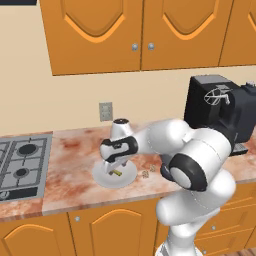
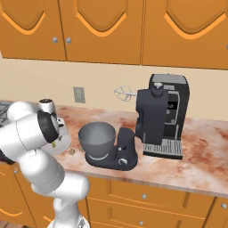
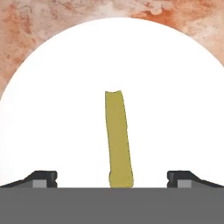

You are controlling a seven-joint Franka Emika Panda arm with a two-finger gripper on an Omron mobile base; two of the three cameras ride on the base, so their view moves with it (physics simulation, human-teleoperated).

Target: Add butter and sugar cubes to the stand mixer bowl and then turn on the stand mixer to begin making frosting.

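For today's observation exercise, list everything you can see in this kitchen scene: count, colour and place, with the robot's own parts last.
butter: one, yellow-olive stick, lying on the plate
plate: one, white, on the counter beside the stove
sugar cubes: two, pale beige, on the counter next to the plate
stand mixer bowl: one, grey, on the mixer's base
stand mixer: one, dark grey, head tilted up
coffee machine: one, black, behind the mixer
stove: one, grey, left end of the counter
wall socket: one, grey, on the wall
cabinets: orange, above and below the counter
gripper: one, dark jaws open over the butter
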